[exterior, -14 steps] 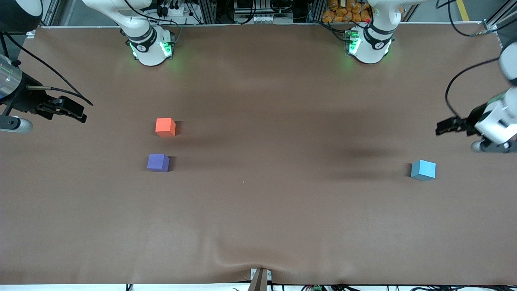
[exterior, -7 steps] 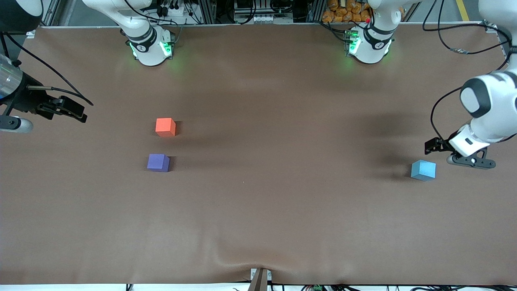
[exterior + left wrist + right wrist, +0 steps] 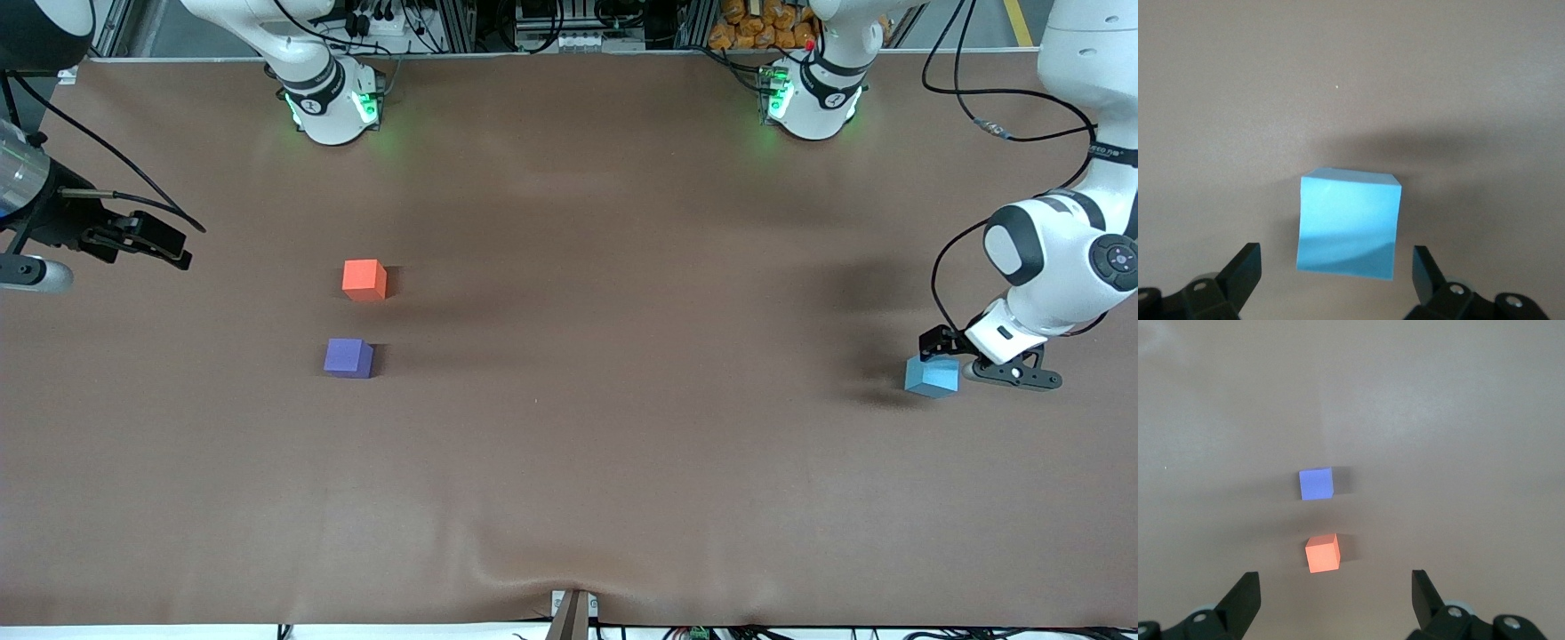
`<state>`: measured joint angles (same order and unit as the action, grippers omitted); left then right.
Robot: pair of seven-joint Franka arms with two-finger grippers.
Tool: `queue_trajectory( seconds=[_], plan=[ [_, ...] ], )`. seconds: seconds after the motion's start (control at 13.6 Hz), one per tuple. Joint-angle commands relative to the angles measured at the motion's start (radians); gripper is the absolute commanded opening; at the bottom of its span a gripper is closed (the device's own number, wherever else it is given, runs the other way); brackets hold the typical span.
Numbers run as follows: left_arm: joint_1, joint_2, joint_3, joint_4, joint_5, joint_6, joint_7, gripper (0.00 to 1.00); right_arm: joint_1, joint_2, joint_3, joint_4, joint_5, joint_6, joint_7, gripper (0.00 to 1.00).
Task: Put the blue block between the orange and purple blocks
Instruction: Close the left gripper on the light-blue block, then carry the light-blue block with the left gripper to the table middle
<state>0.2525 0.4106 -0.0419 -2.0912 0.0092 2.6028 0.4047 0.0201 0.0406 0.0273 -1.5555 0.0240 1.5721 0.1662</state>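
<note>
- Left end effector (image 3: 944, 348) has dropped from the surface's 3 o'clock edge toward sky-blue cube (image 3: 932, 377); fingers wide open, still above it, nothing gripped.
- Grasp looks imminent.
- Right end effector (image 3: 169, 248) waits at 9 o'clock, open, empty.
- Orange cube (image 3: 364, 279), purple cube (image 3: 348, 357) unmoved.

The light is soft and even on the brown bench (image 3: 569, 462). Green lamps glow at twelve o'clock. Orange and purple blocks throw soft shadows toward three o'clock. Everything looks sharp, no glare.

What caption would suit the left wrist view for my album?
Left gripper hovers, jaws open, over the blue block on the brown table.
</note>
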Motion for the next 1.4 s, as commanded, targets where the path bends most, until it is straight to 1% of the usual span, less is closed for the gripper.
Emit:
queue_trajectory(
  seconds=[0.0,0.22,0.44,0.51,0.59,0.66,0.73,0.81,0.88,1.03,1.18,1.32],
  plan=[
    [0.005,0.042,-0.006,0.045,0.005,0.017,0.005,1.0,-0.005,0.007,0.003,0.017,0.005,-0.012,-0.004,1.0],
    [0.004,0.06,-0.007,0.046,0.003,0.02,-0.001,1.0,-0.006,0.007,0.003,0.015,0.007,-0.015,-0.005,1.0],
    [0.001,0.077,-0.007,0.051,-0.018,0.02,-0.001,0.66,-0.006,0.007,0.003,0.015,0.005,-0.014,-0.005,1.0],
    [-0.005,0.079,-0.007,0.059,-0.023,0.02,0.0,0.5,-0.006,0.007,0.003,0.015,0.005,-0.014,-0.005,1.0],
    [-0.01,0.074,-0.007,0.065,-0.023,0.019,0.003,0.3,-0.006,0.007,0.003,0.015,0.005,-0.014,-0.005,1.0],
    [-0.013,0.073,-0.015,0.077,-0.023,0.017,0.003,0.14,-0.006,0.007,0.003,0.015,0.005,-0.014,-0.005,1.0],
    [-0.006,0.067,-0.051,0.083,-0.025,0.016,0.002,0.03,-0.006,0.007,0.003,0.015,0.007,-0.014,-0.005,1.0],
    [-0.002,0.059,-0.085,0.092,-0.026,0.014,-0.006,0.0,-0.006,0.007,0.003,0.014,0.005,-0.015,-0.005,1.0],
    [-0.007,0.045,-0.116,0.1,-0.026,0.011,-0.032,0.0,-0.006,0.007,0.003,0.014,0.007,-0.018,-0.005,1.0],
    [-0.009,0.028,-0.211,0.12,-0.026,0.002,-0.113,0.0,-0.006,0.007,0.003,0.014,0.007,-0.018,-0.005,1.0],
    [-0.028,0.036,-0.3,0.207,-0.025,-0.093,-0.238,0.0,-0.006,0.007,0.003,0.015,0.005,-0.017,-0.005,1.0],
    [-0.141,0.043,-0.314,0.313,-0.015,-0.217,-0.408,0.0,-0.006,0.007,0.003,0.015,0.007,-0.015,-0.005,1.0]
  ],
)
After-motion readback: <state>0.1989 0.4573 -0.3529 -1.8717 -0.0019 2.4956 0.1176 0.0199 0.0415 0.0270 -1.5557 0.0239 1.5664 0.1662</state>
